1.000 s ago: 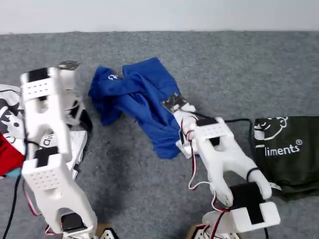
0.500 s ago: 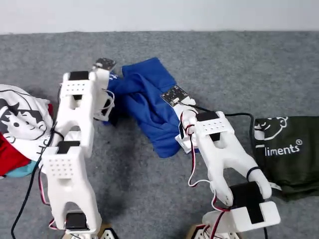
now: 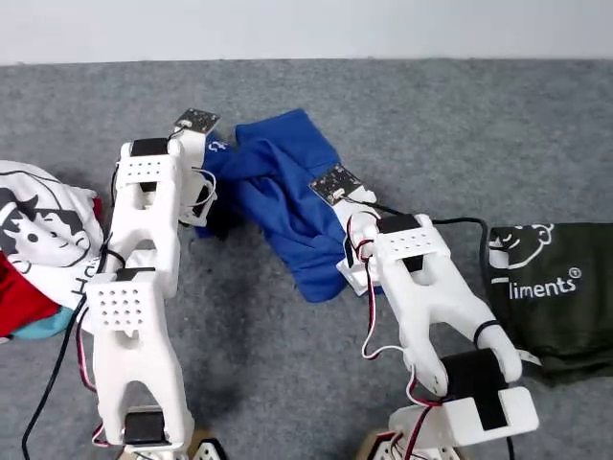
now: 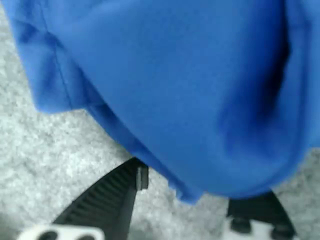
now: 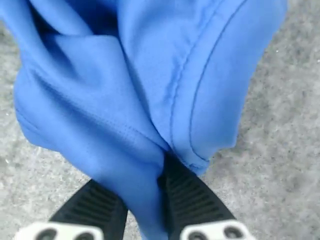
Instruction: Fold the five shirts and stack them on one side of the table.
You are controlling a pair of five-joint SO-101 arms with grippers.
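Lying in a crumpled heap near the middle of the grey table (image 3: 498, 134) is the blue shirt (image 3: 278, 182). It is bunched up and twisted, with one end pointing toward the bottoms of my arms.

My right jaws are clamped on the blue shirt (image 5: 150, 65). A fold of cloth is squeezed tight between the two black sides, at the edge of the shirt closest to my right arm (image 3: 421, 287).

My left jaws are apart. They sit at the other side of the blue shirt (image 4: 175, 75), with one black side out on the grey table and the other tucked under the cloth. The shirt's edge hangs over the gap between them. My left arm (image 3: 144, 240) stretches out over the table to get there.

A dark green shirt (image 3: 560, 297) lies flat on the right side of the table, well apart from the blue one. On the left edge there is a small pile. A white shirt (image 3: 43, 230) with a cartoon picture is on top, and a red shirt (image 3: 19, 302) peeks out beside it.
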